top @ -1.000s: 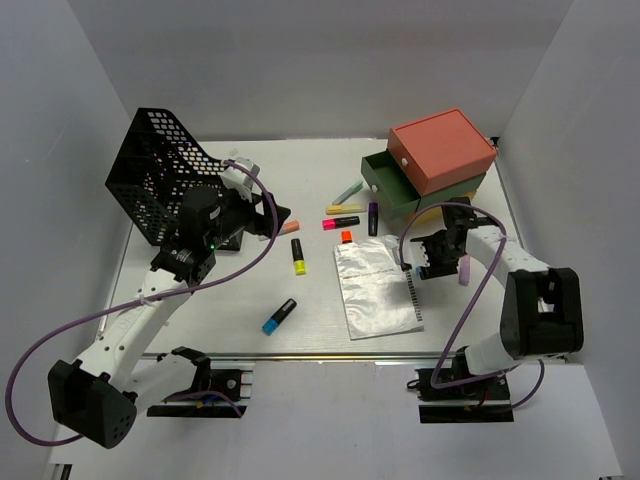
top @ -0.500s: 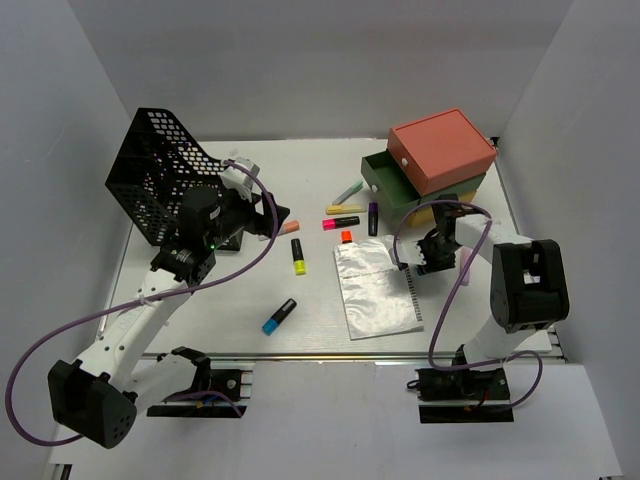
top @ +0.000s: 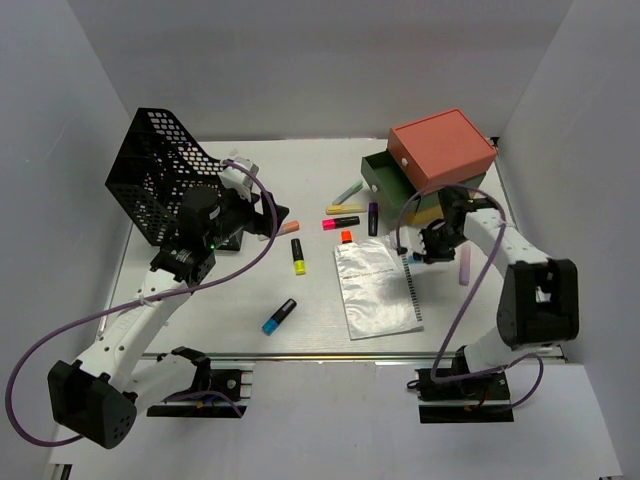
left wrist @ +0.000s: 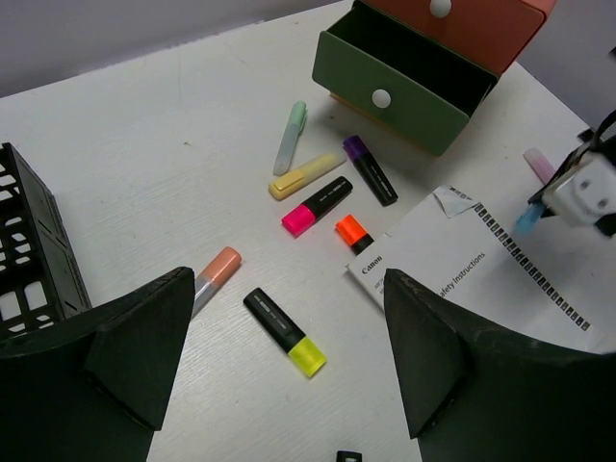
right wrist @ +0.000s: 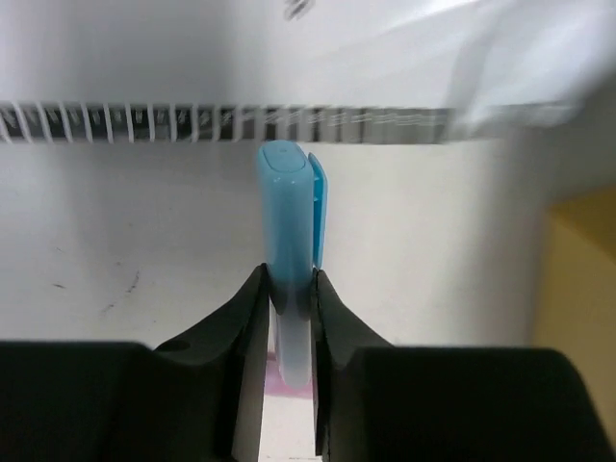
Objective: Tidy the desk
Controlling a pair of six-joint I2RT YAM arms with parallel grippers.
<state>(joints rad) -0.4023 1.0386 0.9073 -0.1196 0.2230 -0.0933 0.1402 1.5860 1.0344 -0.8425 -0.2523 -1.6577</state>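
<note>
Right now the desk [top: 230,300] fills the whole floor of the white booth, its long front rail nearest the 2 arm bases. It is far from tidy. The stacked drawer box [top: 440,150] sits at its far right corner, with the green drawer [left wrist: 404,72] pulled open.

Left of the drawer box lies a loose scatter of highlighters and pens. In front of it lies a booklet of instructions [top: 375,290]. A pastel pink pen [top: 464,267] rests in front of the box, by the right forearm. Well to the left of the box stands the black mesh basket [top: 160,180].

I'd say the step in hand is the pickup of 1 pen. The right gripper [top: 432,245] is just in front of the drawer box, its jaws nipped tight around a pale blue pen [right wrist: 286,212] at the booklet's edge. Whether the pen has left the surface, I cannot tell. The next move probably calls for a clean lift, then a short carry back to the open green drawer, keeping the pen clear of its front wall.

The right arm is bent sharply, wrist tipped down. The left gripper [top: 262,222] hangs well left of the box beside the basket, jaws spread wide and holding nothing.
</note>
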